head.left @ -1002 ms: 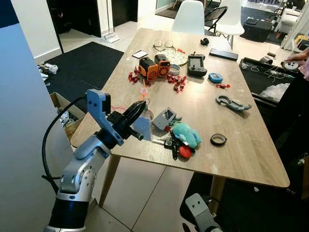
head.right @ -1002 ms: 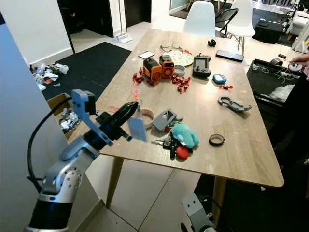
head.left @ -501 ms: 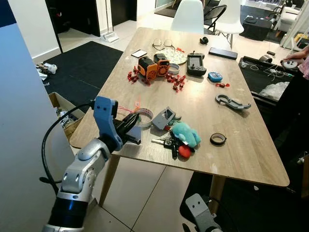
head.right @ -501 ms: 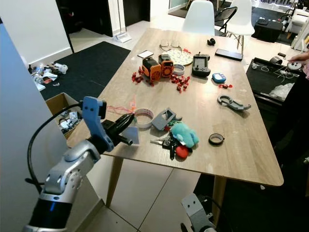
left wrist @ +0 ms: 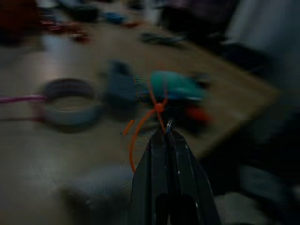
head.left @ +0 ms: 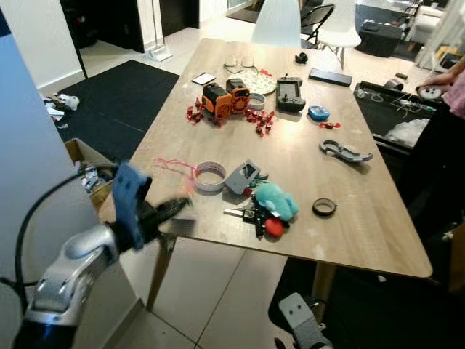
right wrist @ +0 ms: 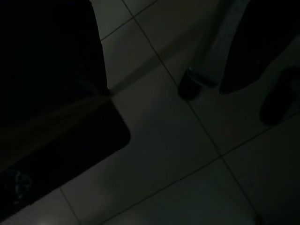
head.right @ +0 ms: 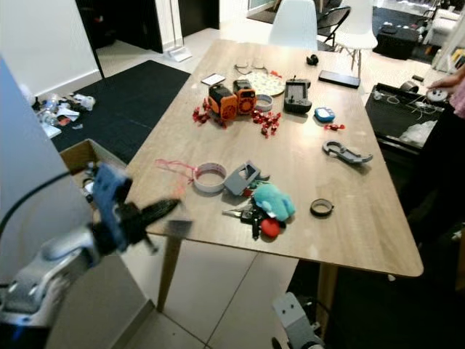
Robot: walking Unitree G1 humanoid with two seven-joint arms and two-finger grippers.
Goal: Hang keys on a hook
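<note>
A bunch of keys (head.left: 251,213) lies near the wooden table's (head.left: 363,240) front edge, joined to a teal plush (head.left: 276,200) and a red ball (head.left: 275,227). A grey hook-shaped clip (head.left: 341,151) lies farther right. My left gripper (head.left: 182,206), blurred by motion, hovers at the table's front left corner, left of the keys and apart from them. In the left wrist view its fingers (left wrist: 154,154) are pressed together, with a thin orange cord (left wrist: 140,126) at their tips. A grey tag (head.left: 182,224) hangs under them. My right arm (head.left: 294,320) hangs low by the floor.
A tape roll (head.left: 208,177) and a grey box (head.left: 242,176) lie just behind the keys, and a black ring (head.left: 324,207) to their right. Orange toys, red clips and a controller fill the far half. A cardboard box (head.left: 83,156) stands on the floor at left. A person's hand (head.left: 443,76) is at the far right.
My left gripper has dropped and drawn back from above the table to its front left corner, the grey tag still with it. The camera has shifted slightly.
</note>
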